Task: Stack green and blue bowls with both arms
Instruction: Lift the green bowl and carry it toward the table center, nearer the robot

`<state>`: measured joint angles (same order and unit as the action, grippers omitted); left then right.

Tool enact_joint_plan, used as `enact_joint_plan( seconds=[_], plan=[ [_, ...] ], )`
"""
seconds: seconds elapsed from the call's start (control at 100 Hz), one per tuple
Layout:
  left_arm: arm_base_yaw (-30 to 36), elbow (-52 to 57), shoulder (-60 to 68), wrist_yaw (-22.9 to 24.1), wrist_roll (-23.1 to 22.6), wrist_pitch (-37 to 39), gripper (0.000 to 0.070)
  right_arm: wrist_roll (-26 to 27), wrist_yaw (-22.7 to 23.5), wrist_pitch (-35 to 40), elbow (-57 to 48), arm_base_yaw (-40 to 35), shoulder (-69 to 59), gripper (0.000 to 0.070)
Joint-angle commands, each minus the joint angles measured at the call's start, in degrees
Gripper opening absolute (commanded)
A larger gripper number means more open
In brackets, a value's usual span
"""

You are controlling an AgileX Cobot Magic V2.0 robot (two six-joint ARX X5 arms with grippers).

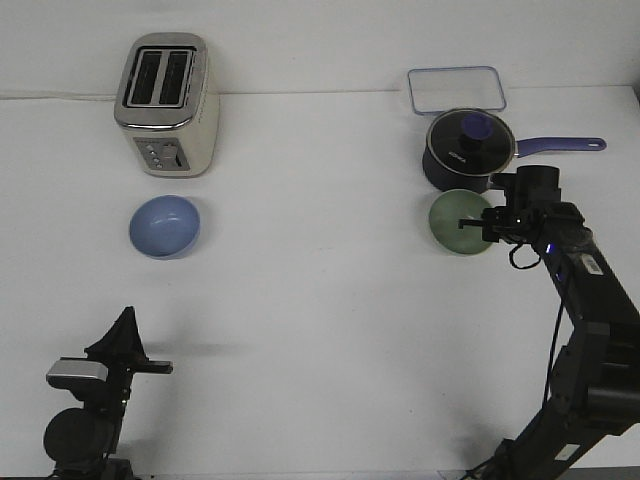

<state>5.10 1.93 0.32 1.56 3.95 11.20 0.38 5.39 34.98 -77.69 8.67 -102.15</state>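
Observation:
The light blue bowl (pixel 164 226) sits upright on the white table at the left, in front of the toaster. The pale green bowl (pixel 455 220) sits at the right, just in front of the navy saucepan. My right gripper (pixel 477 226) is at the green bowl's right rim, with a finger (pixel 468 225) reaching over the rim into the bowl. I cannot tell whether its jaws are closed on the rim. My left gripper (pixel 160 367) is raised above the table at the near left, far from the blue bowl and empty. Its jaws are closed.
A cream and silver toaster (pixel 166 104) stands at the back left. A navy saucepan with a lid and purple handle (pixel 468 150) touches or nearly touches the green bowl's far side. A clear rectangular lid (pixel 456 89) lies behind it.

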Motion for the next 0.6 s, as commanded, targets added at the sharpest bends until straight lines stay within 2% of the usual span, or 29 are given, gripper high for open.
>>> enact_joint_plan(
  seconds=[0.0, 0.32, 0.59],
  plan=[
    [0.04, -1.14, -0.13, 0.15, 0.02, 0.85, 0.0012, -0.15, -0.35, -0.02, -1.18, 0.09, -0.96, 0.0],
    [0.04, -1.14, -0.13, 0.15, 0.02, 0.81, 0.0012, 1.33, 5.84, 5.7, -3.87, -1.88, 5.49, 0.0],
    [0.04, -1.14, -0.13, 0.15, 0.02, 0.83, 0.0012, 2.27, 10.6, 12.79, -3.82, -11.17, 14.21, 0.0]
  ],
)
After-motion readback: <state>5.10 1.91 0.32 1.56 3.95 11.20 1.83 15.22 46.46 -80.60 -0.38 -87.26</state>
